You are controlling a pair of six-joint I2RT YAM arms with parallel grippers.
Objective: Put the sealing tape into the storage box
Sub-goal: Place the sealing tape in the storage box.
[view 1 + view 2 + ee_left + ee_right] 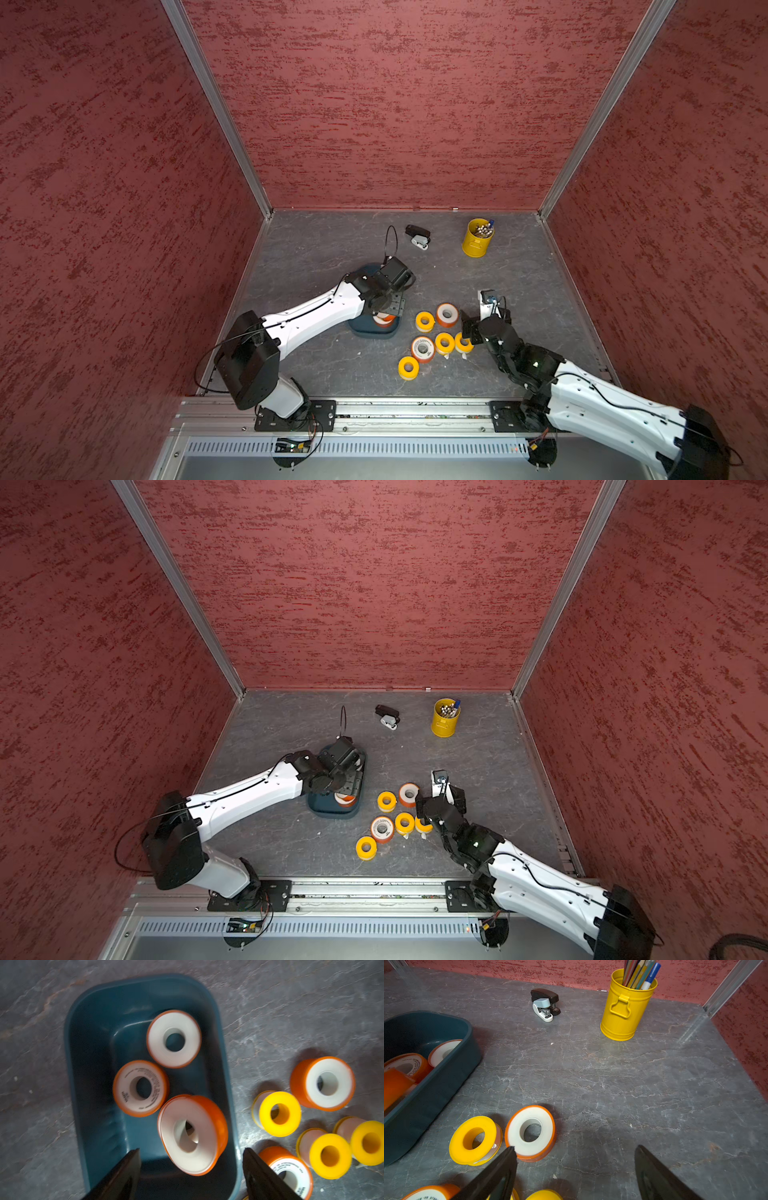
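Note:
The teal storage box (83, 1043) holds four orange-sided sealing tape rolls. One lies flat (174, 1039), one has a printed label (141, 1088), and one is tilted (192, 1134) over the fourth. My left gripper (191, 1149) hovers open over the box (365, 330), its fingers clear of the tilted roll. Several rolls lie on the table right of the box: an orange one (447, 314), a labelled orange one (422, 349) and several yellow ones (424, 321). My right gripper (575, 1146) is open and empty, above the table near the orange roll (530, 1132).
A black stapler, a white one (417, 237) and a yellow pen cup (478, 237) stand near the back wall. Red walls close in three sides. The left arm stretches across the table's left half and hides most of the box in both top views.

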